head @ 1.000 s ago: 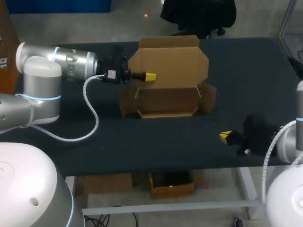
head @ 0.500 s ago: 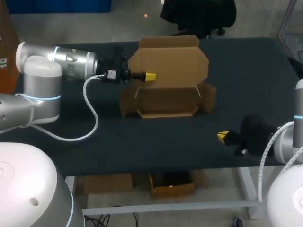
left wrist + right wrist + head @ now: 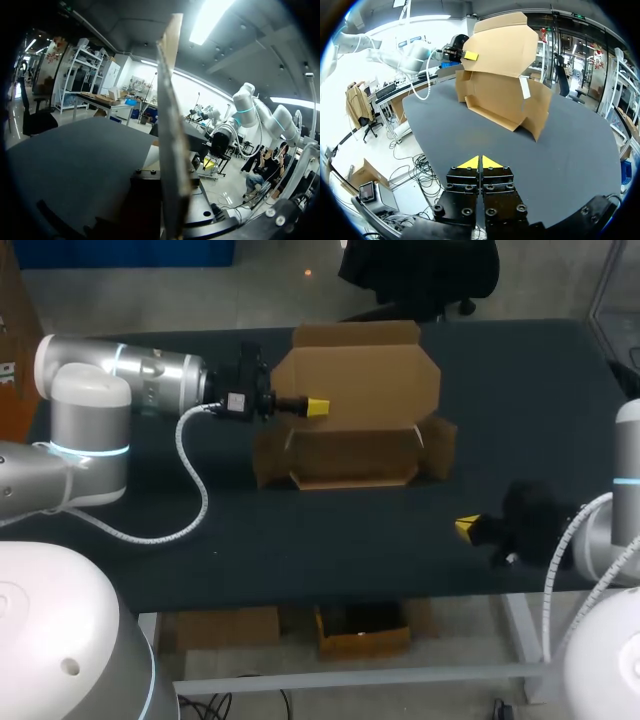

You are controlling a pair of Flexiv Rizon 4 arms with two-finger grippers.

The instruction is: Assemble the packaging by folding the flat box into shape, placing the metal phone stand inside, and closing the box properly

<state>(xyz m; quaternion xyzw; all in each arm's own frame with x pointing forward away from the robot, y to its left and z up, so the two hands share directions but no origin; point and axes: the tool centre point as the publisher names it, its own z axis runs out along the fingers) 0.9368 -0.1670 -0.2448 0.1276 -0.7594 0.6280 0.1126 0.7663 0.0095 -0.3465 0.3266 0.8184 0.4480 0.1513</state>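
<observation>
the box (image 3: 350, 455) stands in the upper middle of the head view on the dark table (image 3: 300, 550). it is half formed: a shallow tray with its side flaps splayed outward, and the lid (image 3: 360, 370) standing up behind it. no stand shows in any view.

the left gripper (image 3: 317, 406) comes in from the left and is clamped on the lid's left edge. one yellow tip lies on the near face, and in the left wrist view the card runs edge-on straight out from between the fingers. the right gripper (image 3: 467, 528) sits at the lower right, well apart from the box, its tips pressed together on nothing.

this looks like thin corrugated card: light, stiff across a panel, willing to bend only at its creases, and easily dented by a hard pinch. being so light, the tray will likely slide or tip if pushed from one side, so one gripper should steady it while the other works. good holds are flap edges near a crease. flat faces look better for pushing than for pinching. the splayed side flaps probably need turning in first.
</observation>
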